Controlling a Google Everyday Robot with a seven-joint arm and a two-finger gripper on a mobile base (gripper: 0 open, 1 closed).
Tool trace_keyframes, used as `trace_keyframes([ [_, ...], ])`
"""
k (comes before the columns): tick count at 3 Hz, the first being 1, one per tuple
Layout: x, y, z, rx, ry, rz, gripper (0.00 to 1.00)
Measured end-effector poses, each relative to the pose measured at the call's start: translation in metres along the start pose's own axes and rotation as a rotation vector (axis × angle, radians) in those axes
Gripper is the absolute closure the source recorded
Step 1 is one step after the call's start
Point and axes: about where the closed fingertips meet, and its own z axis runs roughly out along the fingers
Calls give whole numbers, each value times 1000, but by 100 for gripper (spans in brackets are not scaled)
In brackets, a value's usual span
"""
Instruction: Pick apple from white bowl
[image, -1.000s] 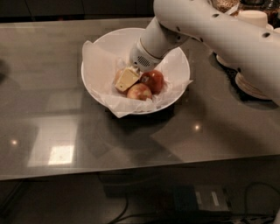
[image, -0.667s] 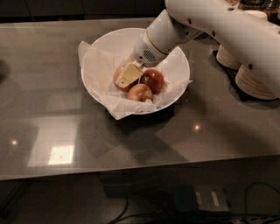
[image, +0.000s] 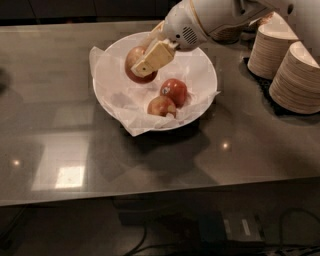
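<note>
Your smooth white arm (image: 220, 14) comes in over the far right corner of the grey desk (image: 60, 115) and slants down toward the left. Its rounded white wrist housing (image: 182, 30) hangs near the far edge, about midway along it. From there your beige two-finger gripper (image: 141, 64) points down toward the near left corner. One flat beige finger (image: 154, 57) lies across the front of the dull brownish-red apple (image: 131, 59), and the jaws are clamped on it.

Three apples: the apple (image: 133, 58) in the gripper (image: 141, 65), two others (image: 174, 91) (image: 161, 106) just below it; one bowl (image: 201, 64); two stacks (image: 272, 47) (image: 299, 75).
</note>
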Motion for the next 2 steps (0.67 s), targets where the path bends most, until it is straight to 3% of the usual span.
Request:
trace_keyframes([
  [1, -1, 2, -27, -39, -109, -48, 100],
  [2, -2, 3, -38, -53, -153, -78, 100],
])
